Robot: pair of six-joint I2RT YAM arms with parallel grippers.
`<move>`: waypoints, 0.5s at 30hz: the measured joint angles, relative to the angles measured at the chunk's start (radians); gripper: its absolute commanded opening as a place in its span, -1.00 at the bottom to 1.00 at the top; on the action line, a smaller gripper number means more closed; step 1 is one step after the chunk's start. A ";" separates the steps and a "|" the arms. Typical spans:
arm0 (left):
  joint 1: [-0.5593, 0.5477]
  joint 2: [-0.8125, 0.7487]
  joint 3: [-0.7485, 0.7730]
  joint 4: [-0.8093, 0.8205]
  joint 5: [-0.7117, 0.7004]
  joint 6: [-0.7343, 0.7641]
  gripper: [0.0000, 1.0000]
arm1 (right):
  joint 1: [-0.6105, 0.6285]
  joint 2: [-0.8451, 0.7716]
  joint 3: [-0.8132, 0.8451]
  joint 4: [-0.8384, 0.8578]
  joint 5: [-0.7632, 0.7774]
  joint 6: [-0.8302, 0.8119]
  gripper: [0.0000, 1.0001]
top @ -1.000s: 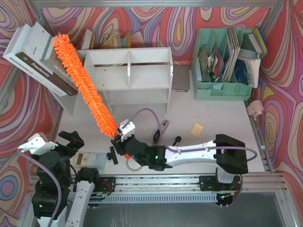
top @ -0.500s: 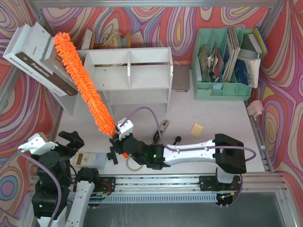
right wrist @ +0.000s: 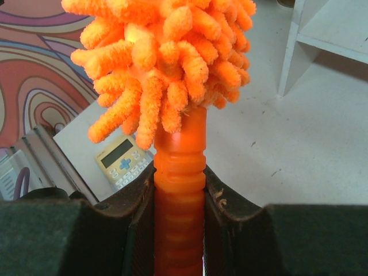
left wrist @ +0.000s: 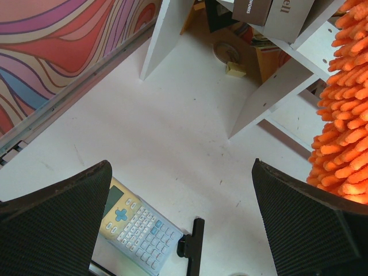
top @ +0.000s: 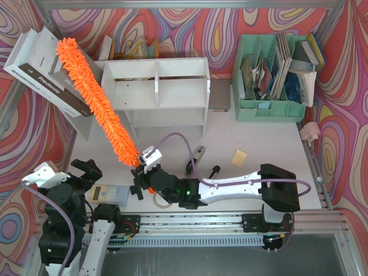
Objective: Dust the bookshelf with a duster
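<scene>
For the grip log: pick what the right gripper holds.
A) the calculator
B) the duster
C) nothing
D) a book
B: the right gripper is shut on the duster, its fingers clamping the orange handle just below the fluffy head.

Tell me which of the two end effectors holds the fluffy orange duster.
The right end effector: it is shut on the handle of the fluffy orange microfibre duster. The left end effector is open and empty.

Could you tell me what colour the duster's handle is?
Orange; the duster handle shows best in the right wrist view.
</scene>
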State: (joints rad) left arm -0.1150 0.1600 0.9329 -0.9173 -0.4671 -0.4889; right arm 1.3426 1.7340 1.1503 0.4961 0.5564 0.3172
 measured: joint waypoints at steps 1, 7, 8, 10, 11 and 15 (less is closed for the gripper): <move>0.000 0.000 0.000 0.000 0.000 0.000 0.97 | 0.000 0.000 0.000 -0.002 0.002 0.006 -1.00; 0.000 0.000 0.000 0.000 0.000 0.000 0.97 | -0.030 0.002 0.006 -0.069 -0.008 0.079 -1.00; 0.000 0.000 0.000 0.000 0.000 0.000 0.97 | -0.035 0.003 0.009 -0.082 -0.007 0.088 -1.00; 0.000 0.000 0.000 0.000 0.000 0.000 0.97 | -0.045 0.003 0.013 -0.097 -0.007 0.097 -1.00; 0.000 0.000 0.000 0.000 0.000 0.000 0.97 | -0.046 0.003 0.014 -0.098 -0.008 0.098 -1.00; 0.000 0.000 0.000 0.000 0.000 0.000 0.97 | -0.044 0.003 0.014 -0.095 -0.011 0.094 -1.00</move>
State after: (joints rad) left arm -0.1150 0.1600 0.9329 -0.9173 -0.4671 -0.4892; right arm 1.2984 1.7370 1.1641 0.4011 0.5449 0.4114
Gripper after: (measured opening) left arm 0.984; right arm 0.337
